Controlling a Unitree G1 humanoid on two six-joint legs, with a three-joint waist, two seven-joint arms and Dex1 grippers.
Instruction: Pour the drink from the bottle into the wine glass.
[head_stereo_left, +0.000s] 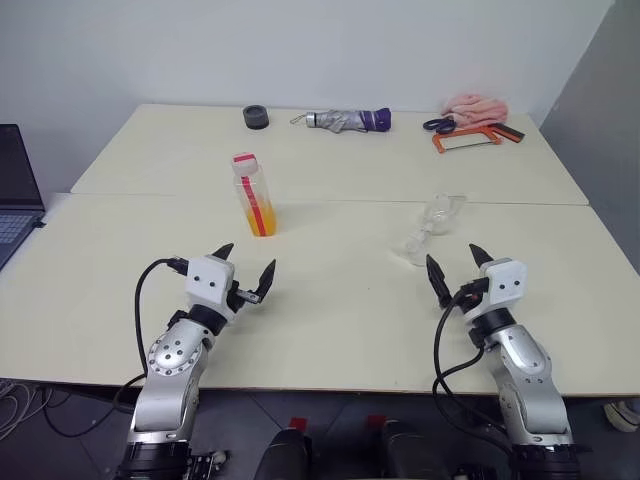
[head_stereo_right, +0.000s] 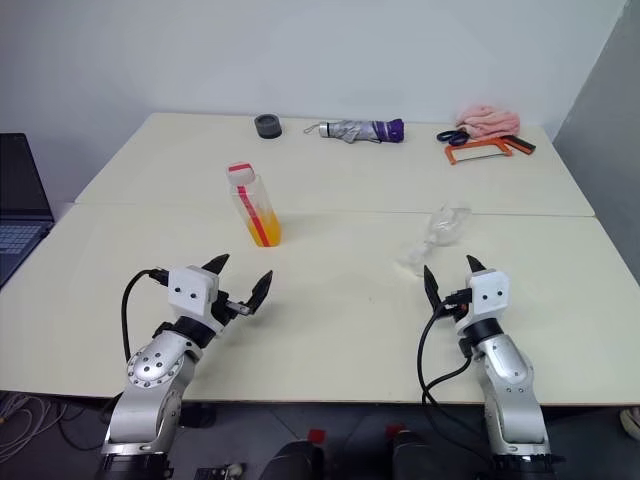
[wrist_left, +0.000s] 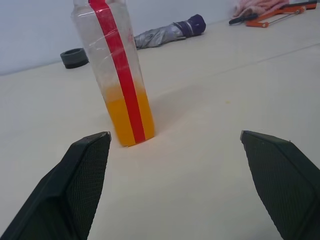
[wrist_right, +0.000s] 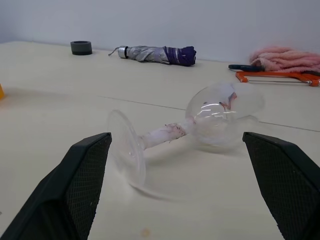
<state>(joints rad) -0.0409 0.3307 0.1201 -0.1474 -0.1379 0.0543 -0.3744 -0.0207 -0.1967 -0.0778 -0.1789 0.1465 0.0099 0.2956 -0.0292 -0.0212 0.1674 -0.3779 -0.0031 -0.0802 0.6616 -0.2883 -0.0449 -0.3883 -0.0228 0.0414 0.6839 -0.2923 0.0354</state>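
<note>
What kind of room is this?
Probably a workroom or lab: plain white tables pushed together, a laptop at one edge, and an orange hacksaw and scissors at the back.

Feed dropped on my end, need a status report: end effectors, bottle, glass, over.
Left end effector and right end effector open, empty. Bottle upright, capped, ahead of left. Wine glass lying on its side ahead of right. Nothing in the way.

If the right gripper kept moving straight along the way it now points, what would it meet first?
Most likely the wine glass, lying on its side on the table just ahead of the right gripper; its foot faces the open fingers.
</note>
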